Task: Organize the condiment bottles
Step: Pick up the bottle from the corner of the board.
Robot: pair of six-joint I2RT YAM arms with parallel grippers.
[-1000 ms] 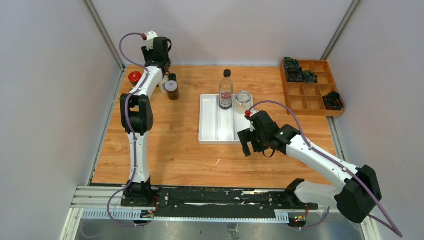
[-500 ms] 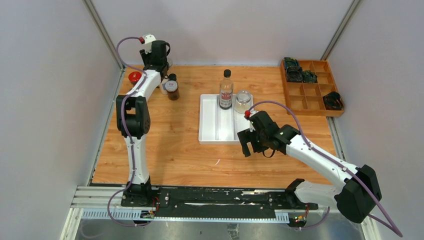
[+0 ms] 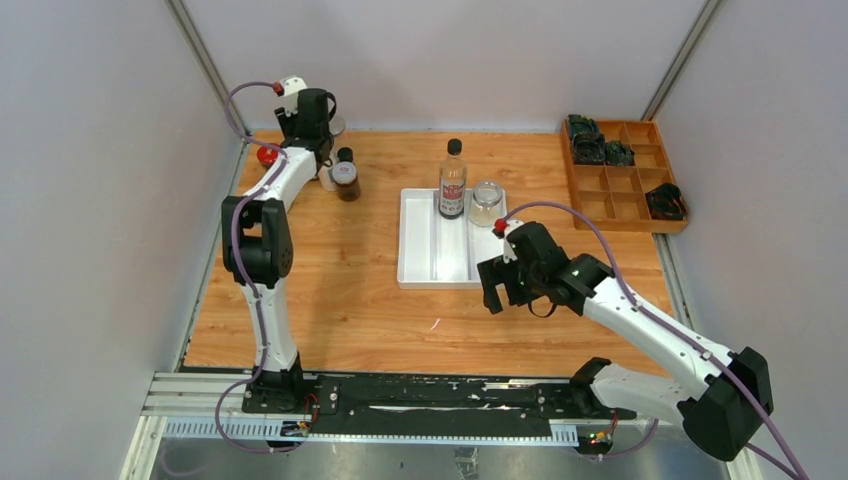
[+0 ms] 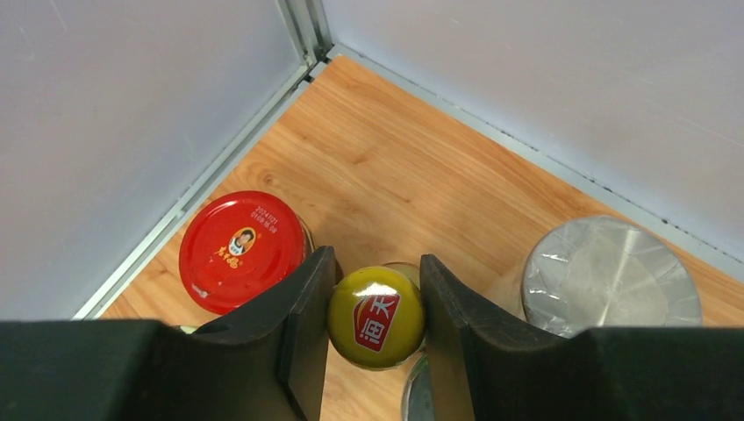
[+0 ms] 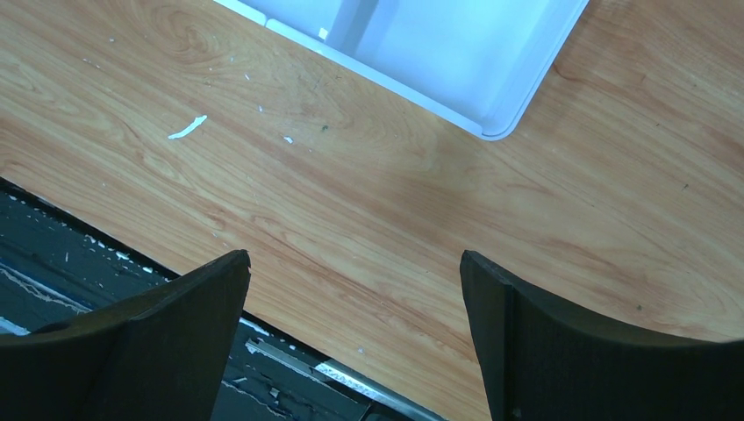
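In the left wrist view my left gripper (image 4: 377, 260) is shut on the yellow cap of a condiment bottle (image 4: 375, 316) in the table's back left corner. A red-lidded jar (image 4: 243, 250) stands just left of it and a silver-lidded jar (image 4: 611, 274) to its right. From above, the left gripper (image 3: 318, 140) hides that bottle; the red lid (image 3: 266, 155) and a dark black-capped jar (image 3: 345, 178) flank it. A tall dark bottle (image 3: 452, 185) and a clear jar (image 3: 486, 201) stand at the far end of the white tray (image 3: 425, 262). My right gripper (image 3: 505, 290) hangs open and empty off the tray's near right corner.
A wooden compartment box (image 3: 625, 185) with dark objects sits at the back right. The side wall and back wall meet close behind the left gripper. Under the right gripper (image 5: 353, 256) lie bare wood, the tray corner (image 5: 491, 123) and the table's near edge with the black rail (image 5: 53, 263).
The left arm's elbow has swung left and its wrist has shifted slightly toward the front of the table, still closed on the yellow cap. The right arm has barely shifted.
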